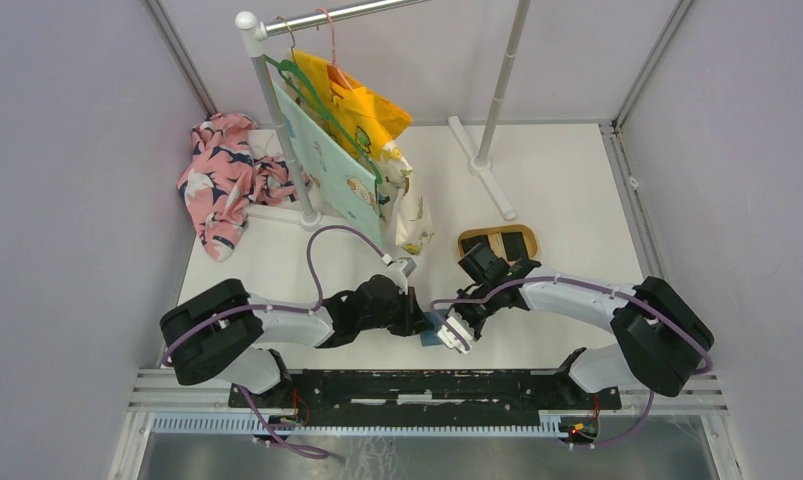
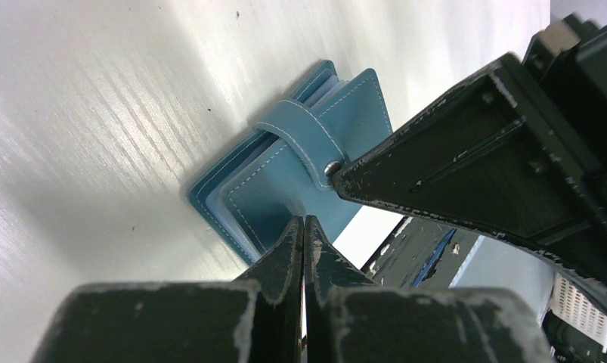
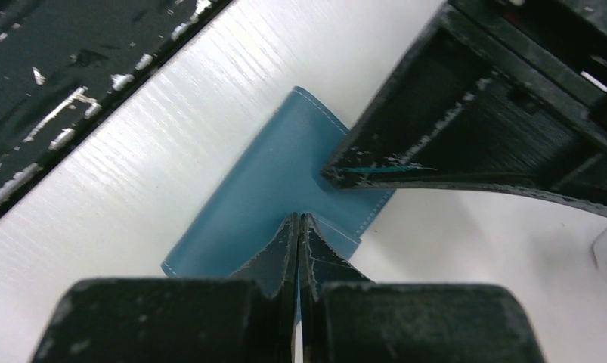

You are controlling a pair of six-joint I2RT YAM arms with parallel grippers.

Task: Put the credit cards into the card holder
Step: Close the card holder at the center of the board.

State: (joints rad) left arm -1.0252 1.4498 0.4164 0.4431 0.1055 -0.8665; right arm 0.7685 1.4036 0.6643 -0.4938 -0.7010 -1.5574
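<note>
Both arms are bent in to the same spot near the front edge of the white table [image 1: 567, 190], tips almost meeting. Between them lies the card holder [image 2: 277, 189], the teal wallet, flat on the tabletop and folded over. Its snap tab [image 2: 304, 136] is wrapped across the cover, and pale sleeve edges peek out along the side.

In the left wrist view, the left gripper [image 2: 304, 227] has its fingers pressed together, only a hairline between them. The tips sit right at the wallet's near edge, and I can't tell whether they nip any leather. From the right a black finger of the other arm comes in, its point touching the cover right beside the metal stud [image 2: 332, 168].

In the right wrist view, the right gripper [image 3: 298, 223] is pressed together too, tips down on the plain blue cover.

Now to the cards. The credit cards [image 1: 517, 242] are well apart from the wallet, lying dark on the tan oval tray [image 1: 499, 233] just beyond the right arm's wrist. Farther back a clothes rack [image 1: 277, 120] holds hanging garments, and a floral cloth [image 1: 222, 180] is heaped at the left.
</note>
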